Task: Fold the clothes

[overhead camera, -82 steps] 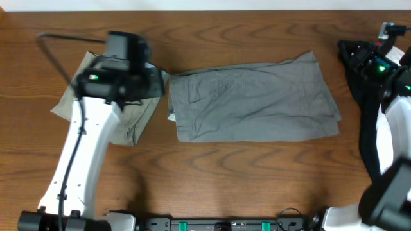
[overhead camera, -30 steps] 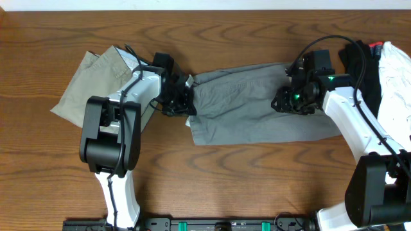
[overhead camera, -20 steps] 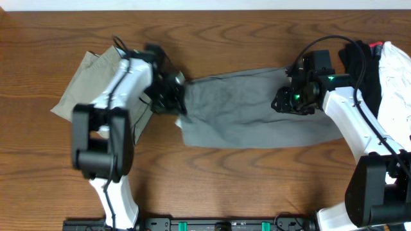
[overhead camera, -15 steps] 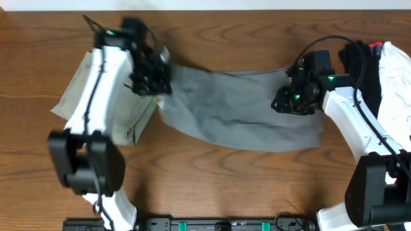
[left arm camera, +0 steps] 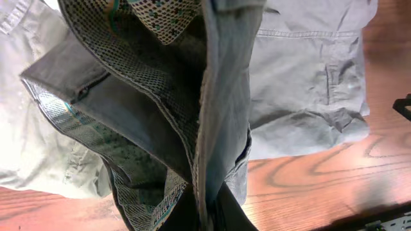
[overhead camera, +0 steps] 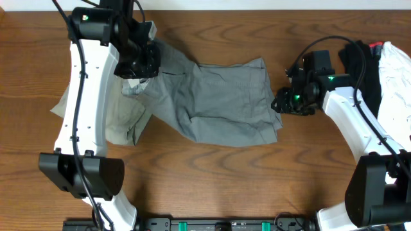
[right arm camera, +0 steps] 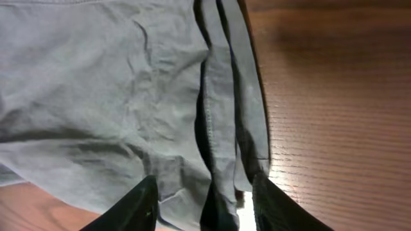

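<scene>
The mid-grey shorts point(overhead camera: 218, 102) lie crumpled across the table's middle, with their left end lifted. My left gripper point(overhead camera: 137, 63) is raised at the back left and shut on that end. In the left wrist view the cloth point(left arm camera: 302, 64) hangs from the gripper point(left arm camera: 205, 218), and the pale patterned lining point(left arm camera: 160, 13) shows. Khaki-beige shorts point(overhead camera: 96, 122) lie flat beneath, partly covered. My right gripper point(overhead camera: 280, 102) stands open low at the grey shorts' right edge. In the right wrist view the folded hem point(right arm camera: 218, 128) lies between its spread fingers point(right arm camera: 128, 205), ungripped.
A heap of black cloth point(overhead camera: 359, 58) and white cloth point(overhead camera: 395, 83) sits at the back right, behind my right arm. Bare wooden tabletop point(overhead camera: 212, 179) runs along the front. The left arm's cable loops above the khaki shorts.
My left gripper has carried the grey shorts' left end up and towards the back left, over the khaki shorts. The shorts have slid left, out from under the right gripper, which stayed in place.
</scene>
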`<action>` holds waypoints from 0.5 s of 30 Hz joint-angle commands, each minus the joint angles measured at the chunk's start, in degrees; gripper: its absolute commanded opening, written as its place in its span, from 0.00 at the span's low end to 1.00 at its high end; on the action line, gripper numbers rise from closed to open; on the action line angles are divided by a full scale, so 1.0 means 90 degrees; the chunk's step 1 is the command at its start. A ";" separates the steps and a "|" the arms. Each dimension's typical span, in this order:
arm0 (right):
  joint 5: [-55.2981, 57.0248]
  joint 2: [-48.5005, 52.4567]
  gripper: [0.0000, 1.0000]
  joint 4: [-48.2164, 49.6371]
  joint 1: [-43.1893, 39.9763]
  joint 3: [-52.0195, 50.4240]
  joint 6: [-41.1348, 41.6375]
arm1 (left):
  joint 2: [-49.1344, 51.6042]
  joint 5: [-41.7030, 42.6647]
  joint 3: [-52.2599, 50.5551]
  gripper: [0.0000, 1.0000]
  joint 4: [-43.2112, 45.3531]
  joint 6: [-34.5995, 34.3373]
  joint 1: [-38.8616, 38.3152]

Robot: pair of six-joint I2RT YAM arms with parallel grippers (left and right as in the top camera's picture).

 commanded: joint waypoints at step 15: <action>-0.0308 0.0034 0.46 0.0440 0.0313 -0.0034 -0.0070 | 0.0709 -0.1994 -0.0034 0.50 -0.0527 -0.0551 0.0391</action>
